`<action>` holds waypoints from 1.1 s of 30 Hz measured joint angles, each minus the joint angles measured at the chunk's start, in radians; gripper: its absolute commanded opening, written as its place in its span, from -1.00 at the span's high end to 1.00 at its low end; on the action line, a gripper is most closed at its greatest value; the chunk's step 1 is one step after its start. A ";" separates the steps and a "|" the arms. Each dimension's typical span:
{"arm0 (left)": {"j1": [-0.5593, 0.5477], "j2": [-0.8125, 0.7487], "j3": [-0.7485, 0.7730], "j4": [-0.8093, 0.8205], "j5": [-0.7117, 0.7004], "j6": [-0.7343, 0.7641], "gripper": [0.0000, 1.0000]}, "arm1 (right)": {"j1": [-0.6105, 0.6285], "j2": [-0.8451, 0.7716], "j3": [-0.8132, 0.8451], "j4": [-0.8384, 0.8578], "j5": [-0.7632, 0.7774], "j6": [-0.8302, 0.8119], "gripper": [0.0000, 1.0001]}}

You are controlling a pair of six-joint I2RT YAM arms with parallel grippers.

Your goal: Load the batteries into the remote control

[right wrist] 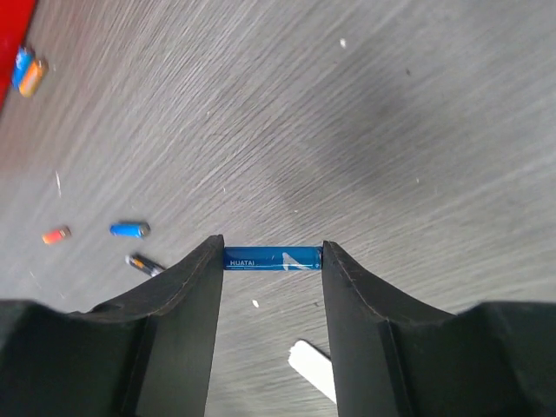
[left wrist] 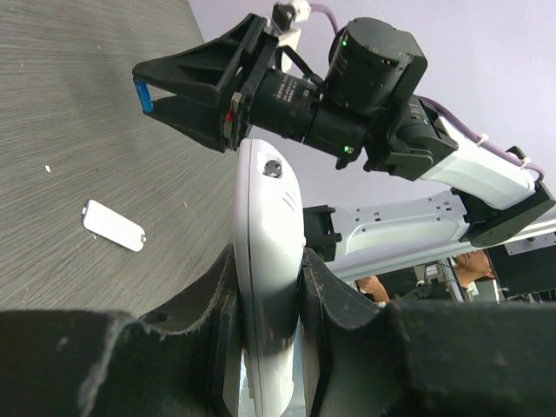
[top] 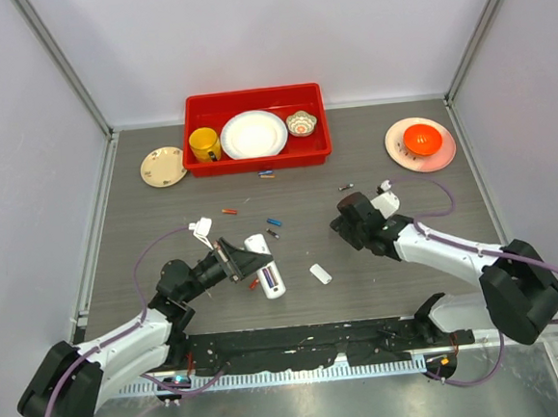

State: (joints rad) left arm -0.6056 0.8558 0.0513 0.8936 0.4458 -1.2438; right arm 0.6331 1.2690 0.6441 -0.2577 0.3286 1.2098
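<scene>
The white remote control [left wrist: 268,217], a slim rounded bar with a dark recess on its upper face, sits left of the table's [top: 411,285] middle, clenched between the left gripper's [top: 247,261] jaws. At its 2 o'clock the right gripper [top: 341,225] pinches a blue battery [right wrist: 273,259] end to end.

A red bin [top: 259,159] at 12 o'clock holds a white plate [top: 253,133] and a yellow mug [top: 203,144]. A pink plate [top: 397,151] carrying an orange bowl [top: 421,139] sits at 2 o'clock. A small white cover [top: 320,274] lies just beside the remote at 4 o'clock. Loose batteries [right wrist: 129,229] scatter between bin and grippers.
</scene>
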 measured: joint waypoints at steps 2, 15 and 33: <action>0.000 0.003 0.000 0.002 0.000 0.000 0.99 | 0.035 0.011 0.018 -0.051 0.066 0.135 0.98; -0.001 0.005 0.000 0.023 0.000 -0.001 1.00 | 0.074 0.280 0.217 -0.314 0.203 0.485 0.63; -0.001 -0.024 0.000 0.020 0.000 0.000 0.99 | 0.075 0.342 0.256 -0.344 0.179 0.437 -0.36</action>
State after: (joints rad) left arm -0.6064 0.8318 0.0509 0.9134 0.4454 -1.2442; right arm 0.7078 1.6112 0.9001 -0.6022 0.5079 1.6466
